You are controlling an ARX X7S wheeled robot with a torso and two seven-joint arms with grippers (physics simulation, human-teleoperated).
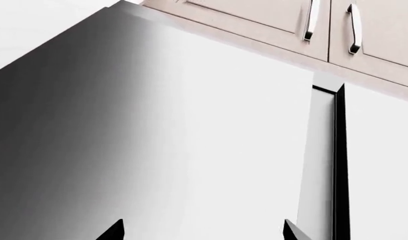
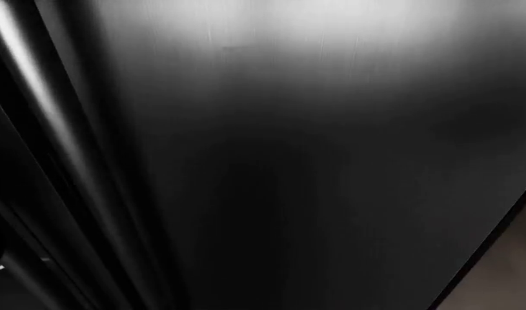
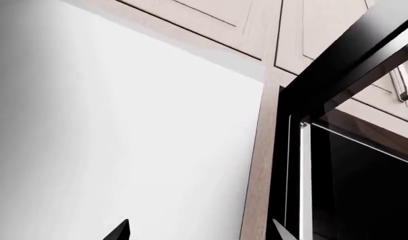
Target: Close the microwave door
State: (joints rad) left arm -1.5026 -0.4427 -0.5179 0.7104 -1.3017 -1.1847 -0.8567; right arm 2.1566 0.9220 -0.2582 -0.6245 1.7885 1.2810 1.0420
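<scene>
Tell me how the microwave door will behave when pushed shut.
The microwave door looks like a rigid dark panel, so it will probably swing as one piece without flexing. Its glossy face may be slippery, so a flat push likely works better than pinching.

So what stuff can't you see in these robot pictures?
- Head view: a dark shiny panel fills the frame, hiding both arms and the microwave.
- Right wrist view: the open microwave door is cut off by the edge; its handle is unseen.
- Both wrist views: only the fingertips show.
</scene>
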